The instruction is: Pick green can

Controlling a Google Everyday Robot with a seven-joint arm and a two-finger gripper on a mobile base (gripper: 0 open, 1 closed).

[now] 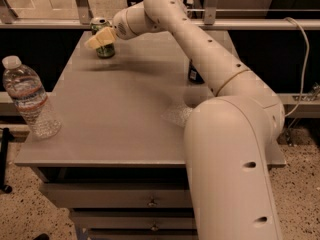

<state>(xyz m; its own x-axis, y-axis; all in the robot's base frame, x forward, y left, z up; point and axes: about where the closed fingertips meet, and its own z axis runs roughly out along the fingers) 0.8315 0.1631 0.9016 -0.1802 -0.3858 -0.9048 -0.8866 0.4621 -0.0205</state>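
The green can [105,51] stands upright near the far left corner of the grey table [115,119], its silver top showing. My gripper [99,38] is at the can, and its cream tip covers the can's middle from the camera's side. I cannot tell whether it touches the can. The white arm [200,54] reaches in from the right foreground across the table.
A dark blue can [193,74] stands at the table's right side, mostly hidden behind the arm. A clear water bottle [30,100] stands at the left front edge. A metal rail [250,24] runs behind the table. Drawers [150,201] sit under the top.
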